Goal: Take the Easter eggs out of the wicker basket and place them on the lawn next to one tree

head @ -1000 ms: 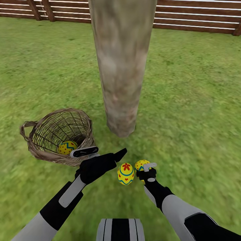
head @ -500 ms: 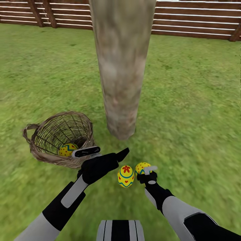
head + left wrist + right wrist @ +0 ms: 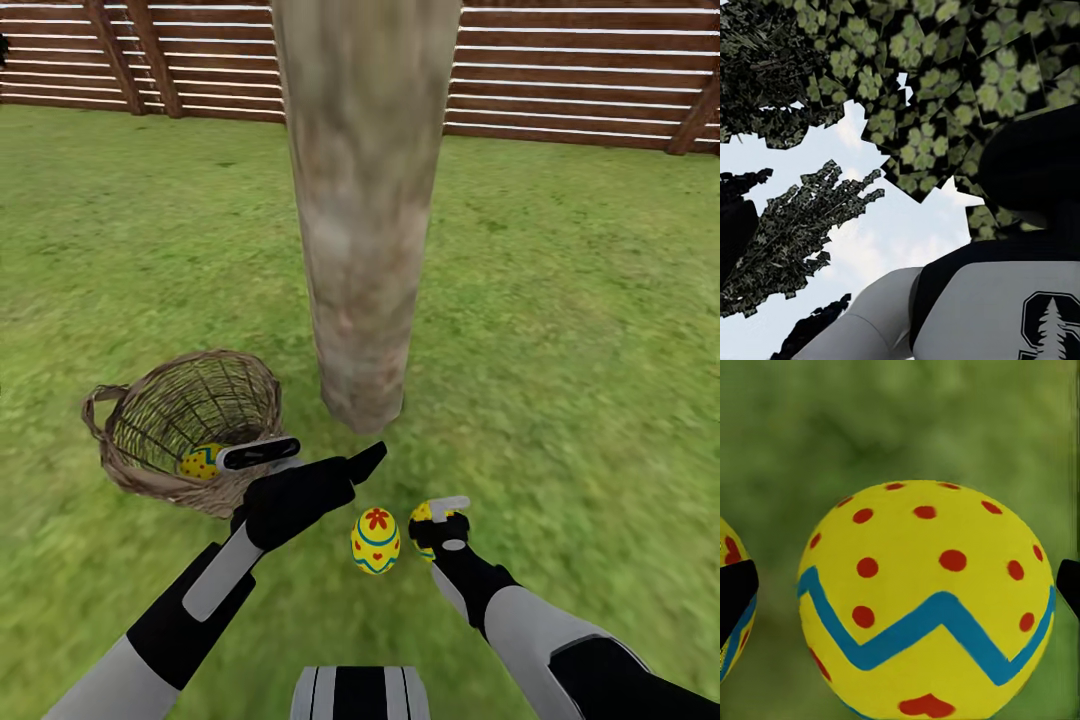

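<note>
The dotted Easter egg sits between the two fingertips of the right gripper. The right wrist view shows its red dots, blue zigzag band and a red mark at its lower edge, with blurred grass behind; one dark fingertip stands off each side of the egg with a gap, so the jaws are spread and not pressing it. In the head view this egg is mostly hidden behind that gripper, resting on the lawn.

The flower-marked egg stands upright on the grass just beside the right gripper, on the side toward the left arm; the right wrist view catches only its edge.

The third egg lies inside the wicker basket, just beyond the left gripper. The basket is tipped, its opening facing the robot.

The left gripper's two black fingers are splayed well apart, holding nothing. The left wrist view looks upward at leafy crowns, sky and the robot's trunk.

The tree trunk rises ahead of both grippers, near the two eggs on the grass. A slatted wooden fence closes the background.
</note>
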